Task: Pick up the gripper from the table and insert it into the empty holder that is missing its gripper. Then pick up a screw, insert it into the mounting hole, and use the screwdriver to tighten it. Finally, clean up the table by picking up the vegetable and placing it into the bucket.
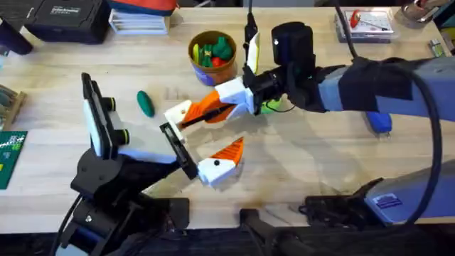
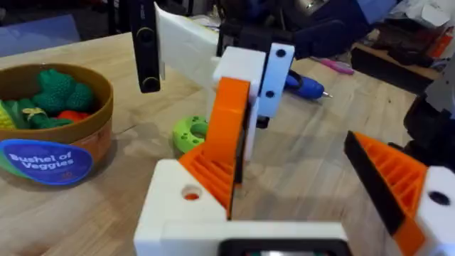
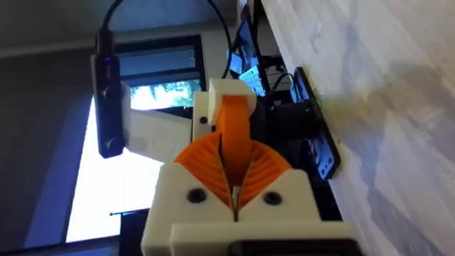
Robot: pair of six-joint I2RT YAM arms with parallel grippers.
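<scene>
My right gripper (image 1: 213, 107) (image 3: 234, 171) is shut on the orange ribbed gripper (image 1: 202, 108) (image 2: 224, 135) (image 3: 234, 131). It holds it tilted against the white holder (image 1: 178, 114) (image 2: 181, 213) on one jaw of my left gripper (image 1: 202, 139), which stands open. The mounting hole (image 2: 190, 193) shows orange behind it. The other left finger (image 1: 226, 158) (image 2: 394, 181) carries its own orange pad. The blue screwdriver (image 1: 379, 122) (image 2: 306, 85) lies to the right. The dark-green vegetable (image 1: 146, 103) lies left of the grippers. The yellow-orange bucket (image 1: 212, 65) (image 2: 99, 135) stands behind, toys heaped inside. A screw is out of view.
A flat bright-green ring (image 1: 271, 107) (image 2: 188, 133) lies under the right wrist. Boxes (image 1: 67, 18) and a red-trimmed tray (image 1: 366, 21) line the far edge. A green board (image 1: 8, 153) sits at the left edge. Bare wood spreads front right.
</scene>
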